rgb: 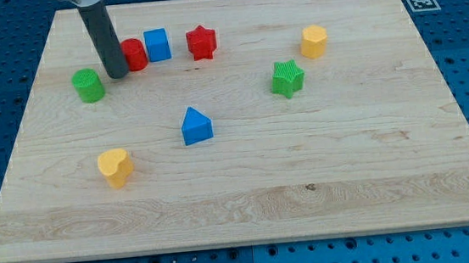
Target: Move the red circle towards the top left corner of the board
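Starting at the left of the board (248,190), you have the green round block (88,85) and, nearer to you, the yellow heart block (115,167). Just right of the green one, my tip (117,74) rests on the wood, its rod partly covering the red circle (135,53) and touching its left side. The rod carries no jaws, so nothing is clamped. The red circle sits in the far left part of the board, with the blue square block (157,44) just beside it on the right. Then comes the red star (201,41), and nearer to you the blue triangle (196,125). Farther right are the green star (287,77) and the yellow block (313,41).
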### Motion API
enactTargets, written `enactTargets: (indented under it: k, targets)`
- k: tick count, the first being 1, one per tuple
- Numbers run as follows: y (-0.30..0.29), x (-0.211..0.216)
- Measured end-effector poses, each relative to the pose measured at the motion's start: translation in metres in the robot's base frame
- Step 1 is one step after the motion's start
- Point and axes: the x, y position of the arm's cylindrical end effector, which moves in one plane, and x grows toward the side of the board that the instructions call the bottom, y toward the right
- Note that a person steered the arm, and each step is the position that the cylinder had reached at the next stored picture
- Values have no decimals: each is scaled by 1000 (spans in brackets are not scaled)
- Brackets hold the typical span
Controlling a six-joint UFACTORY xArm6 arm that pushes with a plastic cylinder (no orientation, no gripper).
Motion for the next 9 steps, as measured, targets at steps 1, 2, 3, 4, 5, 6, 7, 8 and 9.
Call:
enactTargets:
  k: [1,2,3,4,5,6,7,8,9]
  targets:
    - [1,12]
    - [8,23]
    - [25,20]
    - [35,16]
    - [35,10]
    - [35,-3]
    - [35,-18]
    - [35,-37]
    - [35,-61]
